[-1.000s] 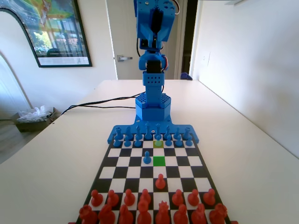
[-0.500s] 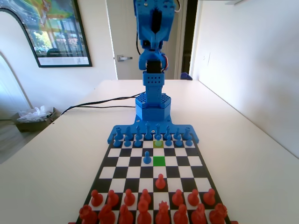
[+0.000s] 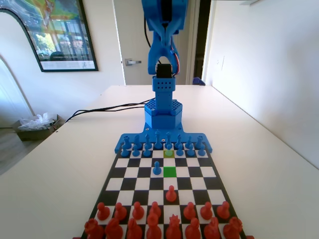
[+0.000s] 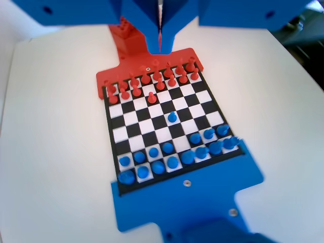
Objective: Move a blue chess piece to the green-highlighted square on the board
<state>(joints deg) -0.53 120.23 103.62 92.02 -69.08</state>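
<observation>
The gripper [image 4: 160, 40], jaws pressed together and empty, hangs high over the board [image 4: 112, 135]. In the fixed view the blue chess piece [image 3: 169, 151] stands at 12 o'clock of the green-highlighted square [image 3: 170, 172]; the wrist view shows neither tint.

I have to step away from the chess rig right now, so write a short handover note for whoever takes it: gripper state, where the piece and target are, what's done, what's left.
Gripper: raised high above the board, fingers closed together, holding nothing.
The blue chess piece, tinted teal-green, stands in the blue pawn row on the olive yellow-green square.
The green-highlighted square is two rows nearer the fixed camera in the same column, with no piece on it. A plain blue pawn stands on the square to its left in the fixed view.
Done: nothing yet; the piece is untouched.
Left: descend, grip the tinted pawn, place it on the green square, release.
</observation>
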